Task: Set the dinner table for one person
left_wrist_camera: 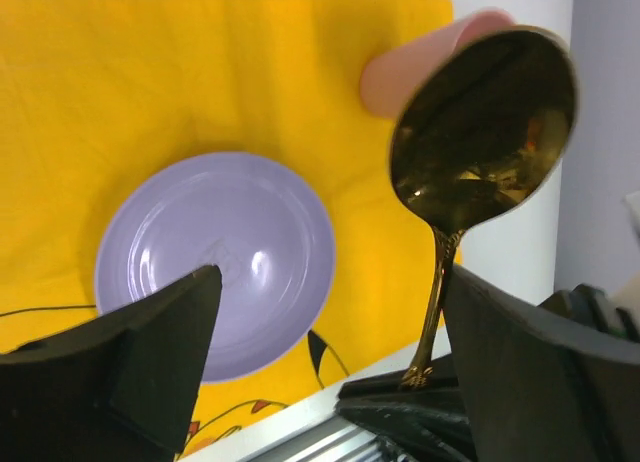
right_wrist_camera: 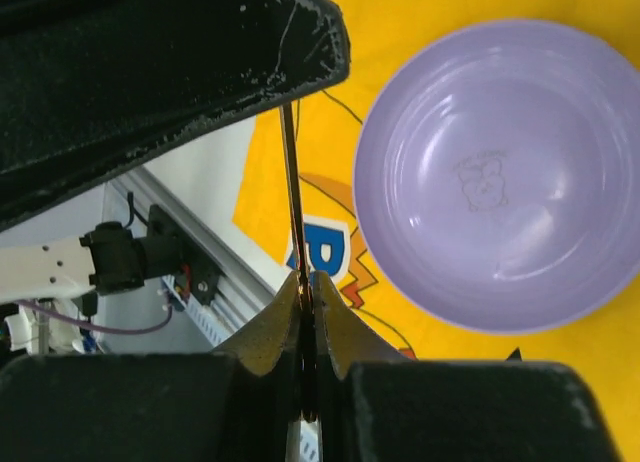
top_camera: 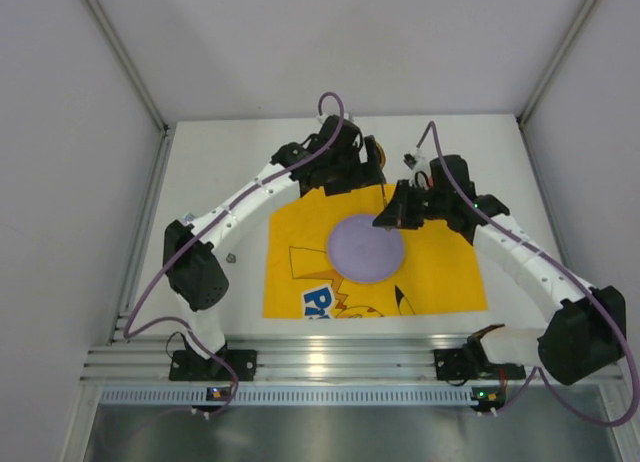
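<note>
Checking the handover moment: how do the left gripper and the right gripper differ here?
The left gripper has its fingers wide apart around the gold spoon; the right gripper is shut on its handle. The left gripper hangs at the yellow mat's far edge, the right gripper nearer, beside the purple plate. Both are black and meet at the spoon.

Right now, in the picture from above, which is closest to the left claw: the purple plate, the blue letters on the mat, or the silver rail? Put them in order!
From the left gripper, top view:
1. purple plate, middle of the yellow mat.
2. blue letters, near edge of the mat, left side.
3. silver rail, past the mat's near edge.
</note>
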Motion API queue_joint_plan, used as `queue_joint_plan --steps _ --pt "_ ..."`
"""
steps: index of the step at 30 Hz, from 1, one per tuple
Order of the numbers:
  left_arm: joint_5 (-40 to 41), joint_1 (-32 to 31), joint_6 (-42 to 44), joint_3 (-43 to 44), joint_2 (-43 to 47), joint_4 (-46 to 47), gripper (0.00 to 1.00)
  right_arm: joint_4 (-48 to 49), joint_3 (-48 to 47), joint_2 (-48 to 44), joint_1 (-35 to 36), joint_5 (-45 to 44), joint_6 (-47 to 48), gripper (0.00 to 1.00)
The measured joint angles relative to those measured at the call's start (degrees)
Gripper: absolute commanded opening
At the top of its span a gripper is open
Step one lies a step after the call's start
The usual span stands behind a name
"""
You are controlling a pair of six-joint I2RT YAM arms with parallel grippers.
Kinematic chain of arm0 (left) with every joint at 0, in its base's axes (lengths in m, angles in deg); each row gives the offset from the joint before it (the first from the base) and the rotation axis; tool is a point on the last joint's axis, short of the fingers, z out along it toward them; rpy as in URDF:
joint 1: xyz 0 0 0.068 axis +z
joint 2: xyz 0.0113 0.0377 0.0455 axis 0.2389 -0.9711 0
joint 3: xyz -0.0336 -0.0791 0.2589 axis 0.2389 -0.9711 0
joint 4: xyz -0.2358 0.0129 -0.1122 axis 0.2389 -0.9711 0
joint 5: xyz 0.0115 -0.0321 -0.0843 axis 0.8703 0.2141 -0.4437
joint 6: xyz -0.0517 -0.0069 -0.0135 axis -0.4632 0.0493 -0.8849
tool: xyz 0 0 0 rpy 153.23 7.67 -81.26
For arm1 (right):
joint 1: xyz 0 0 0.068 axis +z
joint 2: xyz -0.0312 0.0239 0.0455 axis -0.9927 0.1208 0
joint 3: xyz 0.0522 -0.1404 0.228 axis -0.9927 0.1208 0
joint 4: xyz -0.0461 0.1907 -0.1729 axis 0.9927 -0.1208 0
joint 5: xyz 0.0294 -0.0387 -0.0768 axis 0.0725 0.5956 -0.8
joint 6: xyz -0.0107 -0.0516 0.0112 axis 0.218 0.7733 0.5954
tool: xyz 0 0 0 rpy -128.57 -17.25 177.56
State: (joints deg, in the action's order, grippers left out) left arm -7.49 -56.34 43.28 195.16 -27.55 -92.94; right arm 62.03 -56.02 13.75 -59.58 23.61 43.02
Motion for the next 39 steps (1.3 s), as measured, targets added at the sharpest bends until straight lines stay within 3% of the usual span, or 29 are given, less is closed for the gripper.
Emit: queue_joint_plan --steps 7,14,19,27,38,39 --pt "1.29 0.52 0.52 -18.18 9.92 2.49 0.98 -9.64 6.75 -6.82 -2.1 0.02 3.72 0.0" --pt "1.44 14.03 0.79 -34.07 24.11 3.58 0.98 -16.79 13.53 -7.13 -9.49 -2.82 5.4 0.0" --pt "0.52 18.8 2.86 -35.54 28.24 3.8 0.98 -18.73 15.89 -6.56 -14.23 -3.04 5.99 0.0" --pt "-0.11 23.26 4.76 -39.89 30.1 4.31 0.98 -17.09 18.78 -7.19 -15.72 -5.9 3.3 0.0" --pt "-2.29 29.59 6.99 -41.81 30.18 4.31 0.98 -5.6 27.02 -6.45 -15.8 -7.02 -5.2 0.0" --pt "-2.32 30.21 7.26 -41.88 30.18 4.31 0.98 -4.5 27.04 -5.35 -15.8 -6.95 -5.57 0.04"
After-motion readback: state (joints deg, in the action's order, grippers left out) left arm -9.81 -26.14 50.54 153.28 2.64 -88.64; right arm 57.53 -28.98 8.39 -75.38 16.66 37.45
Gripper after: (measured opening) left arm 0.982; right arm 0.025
